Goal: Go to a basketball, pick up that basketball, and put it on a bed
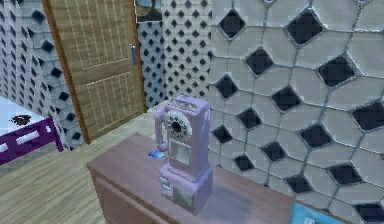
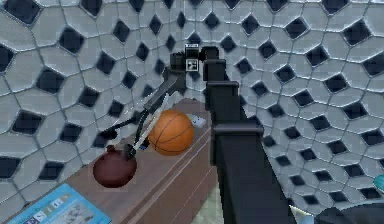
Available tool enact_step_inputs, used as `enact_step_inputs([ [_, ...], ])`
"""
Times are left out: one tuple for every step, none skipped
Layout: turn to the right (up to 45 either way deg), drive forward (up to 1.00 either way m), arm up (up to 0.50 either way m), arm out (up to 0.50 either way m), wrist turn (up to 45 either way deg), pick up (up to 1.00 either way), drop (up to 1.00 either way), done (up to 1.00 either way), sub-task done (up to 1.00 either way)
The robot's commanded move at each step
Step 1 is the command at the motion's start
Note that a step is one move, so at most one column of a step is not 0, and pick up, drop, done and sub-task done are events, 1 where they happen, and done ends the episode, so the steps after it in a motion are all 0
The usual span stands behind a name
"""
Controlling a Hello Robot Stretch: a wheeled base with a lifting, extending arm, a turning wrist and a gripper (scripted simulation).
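Basketball (image 2: 171,132) on wooden tabletop (image 2: 170,190), toward far edge by wall; dark red round pot (image 2: 113,167) just beside it. Arm (image 2: 235,140) out over tabletop, hand (image 2: 138,128) at basketball; contact unclear, can't tell if hand holds anything. Judgement: go-to step done, pick-up in progress, basketball looks not yet lifted. Left: lift, carry to bed (image 1: 28,148) at forward view's left edge, place.

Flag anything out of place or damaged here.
Nothing looks spilled or broken. The one oddity: a basketball sits on the wooden cabinet top beside a dark red round pot, an unusual spot for a ball.
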Motion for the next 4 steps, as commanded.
enact_step_inputs([
  [0.0,0.00,0.00,0.00,45.0,0.00,0.00,0.00,0.00],
  [0.0,0.00,0.00,0.00,45.0,0.00,0.00,0.00,0.00],
  [0.0,0.00,0.00,0.00,24.0,0.00,0.00,0.00,0.00],
  [0.0,0.00,-0.28,0.00,0.0,0.00,0.00,0.00,0.00],
])
